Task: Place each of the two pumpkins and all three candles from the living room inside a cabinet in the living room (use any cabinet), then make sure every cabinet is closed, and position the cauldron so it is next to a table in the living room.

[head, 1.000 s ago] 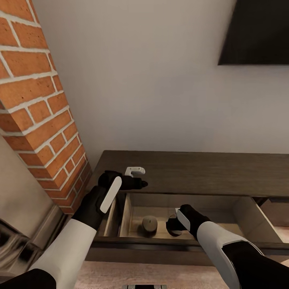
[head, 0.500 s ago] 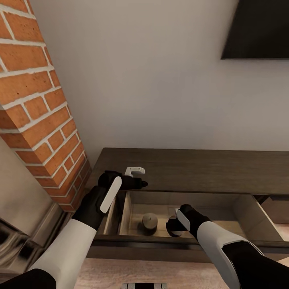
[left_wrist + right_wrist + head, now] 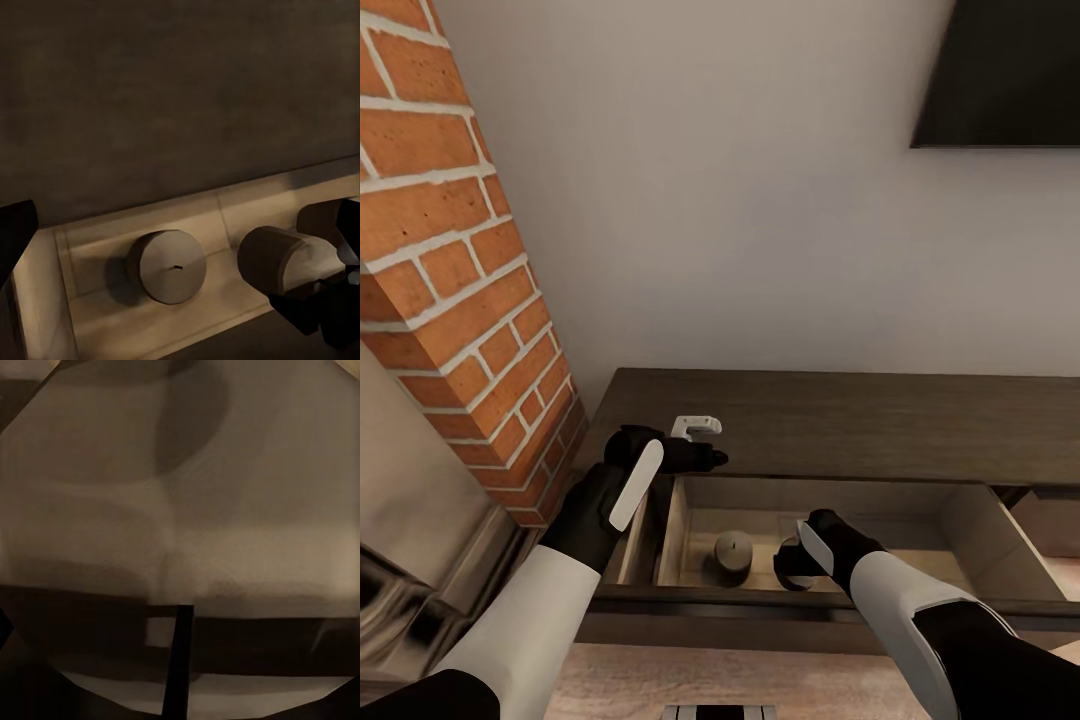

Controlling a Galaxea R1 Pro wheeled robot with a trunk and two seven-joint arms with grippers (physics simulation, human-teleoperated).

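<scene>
Here the right gripper (image 3: 790, 565) dips into the open drawer (image 3: 970, 535), jaws clasping a candle (image 3: 274, 259).

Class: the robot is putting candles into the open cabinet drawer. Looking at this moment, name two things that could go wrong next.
1. The right claw holds a candle close beside the candle already in the drawer; releasing or withdrawing might knock either one over.
2. The left claw hovers above the drawer's rear edge, so closing the drawer could hit it.
</scene>
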